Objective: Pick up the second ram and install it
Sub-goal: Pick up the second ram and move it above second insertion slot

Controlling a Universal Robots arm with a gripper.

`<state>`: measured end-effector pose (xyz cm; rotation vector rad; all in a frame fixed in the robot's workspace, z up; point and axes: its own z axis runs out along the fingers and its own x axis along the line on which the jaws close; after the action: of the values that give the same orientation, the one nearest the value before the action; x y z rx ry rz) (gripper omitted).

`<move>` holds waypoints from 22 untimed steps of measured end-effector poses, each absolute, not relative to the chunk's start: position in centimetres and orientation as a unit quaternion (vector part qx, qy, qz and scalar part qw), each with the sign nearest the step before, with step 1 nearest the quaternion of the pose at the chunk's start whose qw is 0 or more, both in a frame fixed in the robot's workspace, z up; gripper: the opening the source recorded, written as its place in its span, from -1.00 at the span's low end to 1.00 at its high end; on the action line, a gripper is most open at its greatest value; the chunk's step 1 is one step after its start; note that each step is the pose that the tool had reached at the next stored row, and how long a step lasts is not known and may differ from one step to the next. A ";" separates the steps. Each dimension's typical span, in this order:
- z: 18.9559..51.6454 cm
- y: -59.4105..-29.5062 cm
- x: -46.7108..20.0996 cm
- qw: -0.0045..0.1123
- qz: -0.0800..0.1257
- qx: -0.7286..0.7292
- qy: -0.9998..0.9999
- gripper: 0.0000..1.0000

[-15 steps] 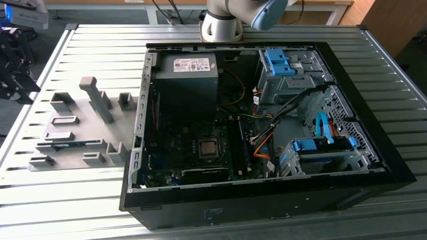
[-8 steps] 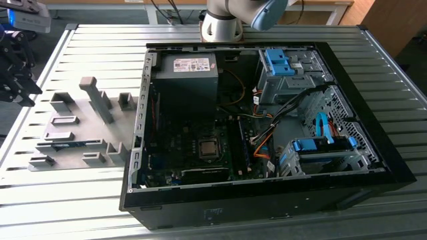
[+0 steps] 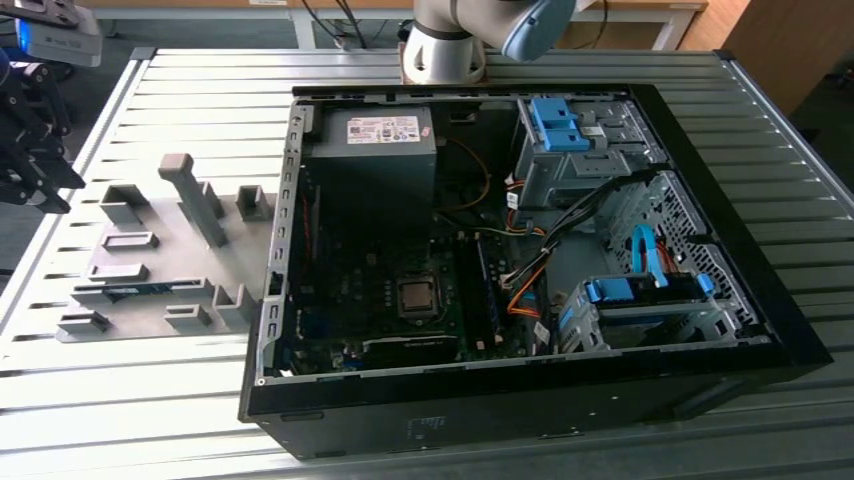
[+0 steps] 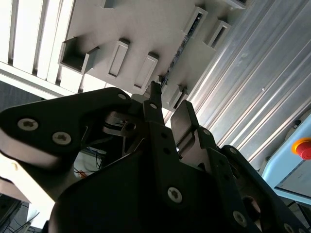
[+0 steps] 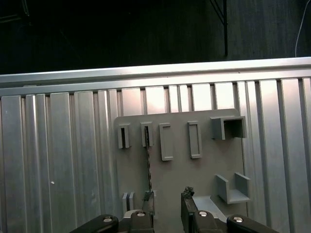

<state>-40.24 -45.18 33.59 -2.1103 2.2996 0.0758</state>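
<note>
The second ram (image 3: pixel 135 291) is a thin blue-green stick standing on edge in a slot of the grey holder plate (image 3: pixel 160 255), at the exterior view's left. In the first wrist view the ram (image 5: pixel 147 165) shows edge-on as a narrow dark line running across the plate (image 5: pixel 204 170). It is the same thin line (image 4: pixel 181 42) in the second wrist view. My gripper (image 3: pixel 40 185) hangs above the plate's far-left side, apart from the ram. Its fingers are open with nothing between them in both wrist views (image 5: pixel 167 196) (image 4: pixel 169 104).
An open black computer case (image 3: pixel 534 250) lies on the slatted metal table (image 3: pixel 134 420), right of the plate, with the motherboard (image 3: pixel 414 300) and bright-blue drive latches (image 3: pixel 561 125) inside. Several grey holder blocks (image 3: pixel 200 195) stand up from the plate. The arm's base (image 3: pixel 447 45) is behind the case.
</note>
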 end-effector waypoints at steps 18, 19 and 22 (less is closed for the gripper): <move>32.7 -45.3 -40.2 0.015 0.022 -0.676 0.737 -0.29; 32.5 -45.4 -40.2 0.016 0.021 -0.676 0.737 -0.29; 32.0 -45.5 -40.2 0.016 0.021 -0.676 0.737 -0.29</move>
<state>-40.24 -45.48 32.01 -2.1020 2.2905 0.0645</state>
